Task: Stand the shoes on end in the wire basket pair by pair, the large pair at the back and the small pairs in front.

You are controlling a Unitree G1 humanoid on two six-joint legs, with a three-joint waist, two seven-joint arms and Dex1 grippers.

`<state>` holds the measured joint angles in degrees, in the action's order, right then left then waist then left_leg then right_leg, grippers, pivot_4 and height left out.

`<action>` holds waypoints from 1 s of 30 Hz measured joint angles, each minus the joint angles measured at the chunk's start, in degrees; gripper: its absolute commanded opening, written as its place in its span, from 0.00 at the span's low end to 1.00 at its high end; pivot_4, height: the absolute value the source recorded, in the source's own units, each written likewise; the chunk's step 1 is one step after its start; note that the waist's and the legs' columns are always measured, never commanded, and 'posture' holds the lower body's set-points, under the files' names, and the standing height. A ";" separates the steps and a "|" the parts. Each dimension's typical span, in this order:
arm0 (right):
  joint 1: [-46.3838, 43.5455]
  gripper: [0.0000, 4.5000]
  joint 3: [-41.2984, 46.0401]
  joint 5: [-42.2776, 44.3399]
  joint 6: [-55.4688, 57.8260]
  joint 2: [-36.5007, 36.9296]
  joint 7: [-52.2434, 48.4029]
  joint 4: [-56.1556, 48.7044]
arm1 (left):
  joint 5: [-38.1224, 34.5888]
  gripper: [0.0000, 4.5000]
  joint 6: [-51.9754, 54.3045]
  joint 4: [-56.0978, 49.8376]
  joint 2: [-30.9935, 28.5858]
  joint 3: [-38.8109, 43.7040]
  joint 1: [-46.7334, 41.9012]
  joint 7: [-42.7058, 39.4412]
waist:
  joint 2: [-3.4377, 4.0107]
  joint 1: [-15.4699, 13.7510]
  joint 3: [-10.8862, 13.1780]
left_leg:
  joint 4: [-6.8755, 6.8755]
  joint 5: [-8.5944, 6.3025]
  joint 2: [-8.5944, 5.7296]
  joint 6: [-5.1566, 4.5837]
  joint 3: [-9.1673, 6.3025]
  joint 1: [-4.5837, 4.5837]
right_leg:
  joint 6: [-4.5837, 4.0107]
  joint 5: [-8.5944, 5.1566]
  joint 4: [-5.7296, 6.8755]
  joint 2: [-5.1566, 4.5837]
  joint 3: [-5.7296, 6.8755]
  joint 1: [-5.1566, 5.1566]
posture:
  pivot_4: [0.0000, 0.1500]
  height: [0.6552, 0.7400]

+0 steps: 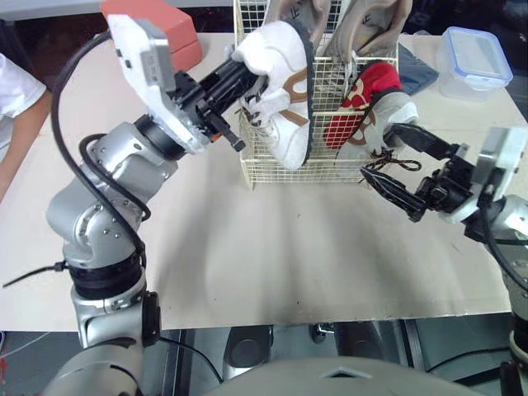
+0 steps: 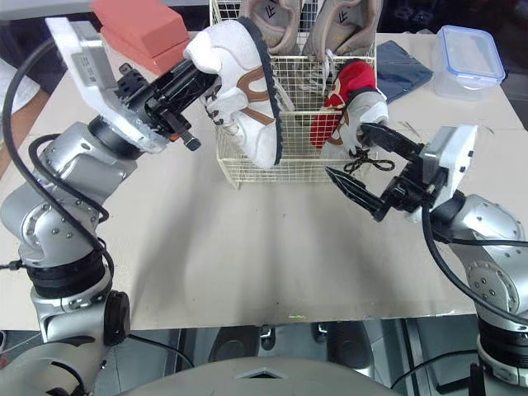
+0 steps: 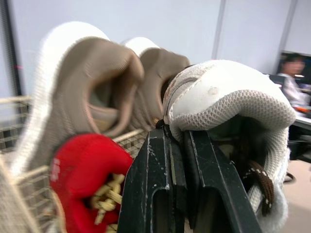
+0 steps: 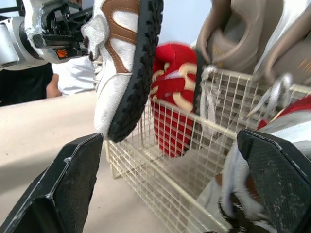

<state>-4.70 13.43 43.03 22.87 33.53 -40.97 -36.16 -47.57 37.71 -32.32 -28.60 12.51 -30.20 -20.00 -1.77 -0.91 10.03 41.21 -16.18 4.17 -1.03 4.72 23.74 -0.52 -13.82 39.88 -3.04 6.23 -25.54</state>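
My left gripper (image 1: 246, 73) is shut on the heel collar of a white shoe with brown trim (image 1: 287, 95). The shoe hangs toe down over the front left part of the wire basket (image 1: 307, 172), its black sole facing right. The same grip shows at the left gripper (image 3: 177, 145) in the wrist view. A large tan pair (image 1: 363, 21) stands at the back of the basket. Another white shoe (image 1: 367, 95) stands at the front right, leaning over the rim. My right gripper (image 1: 378, 153) is open just in front of it, holding nothing.
A red-orange box (image 1: 161, 25) sits at the back left behind my left arm. A lidded plastic container (image 1: 474, 58) and a blue cloth (image 1: 419, 70) lie at the back right. A person's arm (image 1: 16, 115) rests at the table's left edge. Bare table (image 1: 272, 247) lies in front of the basket.
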 measured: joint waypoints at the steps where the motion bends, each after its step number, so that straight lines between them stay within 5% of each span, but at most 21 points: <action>1: 1.08 0.97 0.02 -0.55 -1.26 -0.01 -1.05 0.03 | 1.71 0.00 -0.96 -1.36 0.97 -0.15 0.96 1.88 | 0.00 -0.02 0.00 | 0.01 0.00 0.00 0.00 0.00 0.01 | 0.00 0.00 0.00 0.00 0.00 0.00 | 1.00 0.36; 14: 0.35 0.97 -2.68 -4.12 -8.02 -2.77 -3.49 3.19 | 25.20 0.00 -14.57 -7.14 9.26 -8.87 14.78 12.81 | 0.01 -0.10 -0.01 | 0.01 -0.01 -0.03 -0.01 0.05 0.02 | -0.18 0.10 -0.03 -0.01 -0.03 -0.01 | 1.00 0.36; 26: 1.29 0.97 -3.02 -3.50 -8.04 -2.83 -2.36 2.82 | 31.26 0.00 -22.31 -6.71 12.28 -12.25 24.87 11.10 | 0.05 0.04 -0.03 | 0.00 -0.16 -0.01 -0.26 0.05 0.00 | -0.07 0.02 -0.02 0.01 -0.04 -0.02 | 1.00 0.36; 30: 1.24 1.00 -3.12 -3.42 -8.04 -2.83 -2.34 2.82 | 30.16 0.25 -21.42 -7.05 12.64 -12.03 27.94 10.30 | 0.09 0.02 -0.07 | 0.01 -0.17 -0.01 -0.28 0.05 -0.01 | -0.05 0.01 -0.02 0.00 -0.03 -0.02 | 1.00 0.36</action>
<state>-3.46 10.32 39.61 14.83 30.70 -43.32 -33.34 -17.41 16.29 -39.37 -15.96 0.48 -2.26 -9.70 -1.68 -0.89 9.96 41.22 -16.34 4.17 -1.31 4.76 23.73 -0.56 -13.81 39.86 -3.04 6.20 -25.56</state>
